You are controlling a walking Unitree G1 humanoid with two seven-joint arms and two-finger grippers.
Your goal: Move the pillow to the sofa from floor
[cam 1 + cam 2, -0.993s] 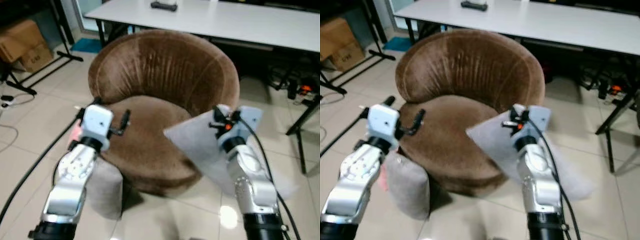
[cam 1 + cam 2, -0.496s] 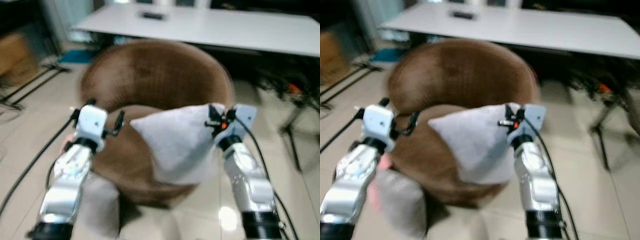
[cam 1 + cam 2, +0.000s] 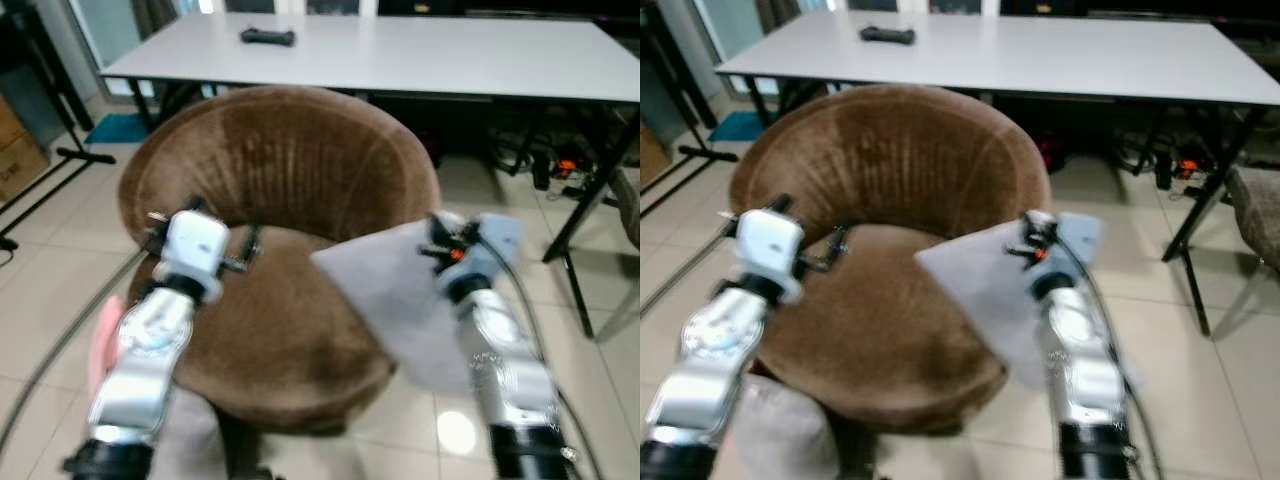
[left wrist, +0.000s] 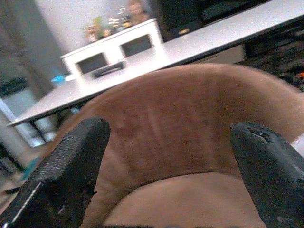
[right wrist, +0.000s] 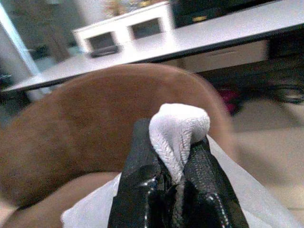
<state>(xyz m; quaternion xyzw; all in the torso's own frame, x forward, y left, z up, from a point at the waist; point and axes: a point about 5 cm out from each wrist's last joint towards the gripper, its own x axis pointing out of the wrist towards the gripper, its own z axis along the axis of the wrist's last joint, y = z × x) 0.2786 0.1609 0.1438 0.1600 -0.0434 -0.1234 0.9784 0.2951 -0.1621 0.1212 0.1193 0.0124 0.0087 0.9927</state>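
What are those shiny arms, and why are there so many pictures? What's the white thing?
The shiny arms belong to a walking robot that does chores. The two wide pictures come from cameras in its head, looking down at a round brown armchair. The other two come from small cameras on its wrists, looking along its black fingers. The right gripper is pinching a corner of a white pillow and holding it up over the chair's right edge. The left gripper is open with nothing in it, pointing at the chair's back. Behind the chair stands a long white table with a small dark gadget on it.
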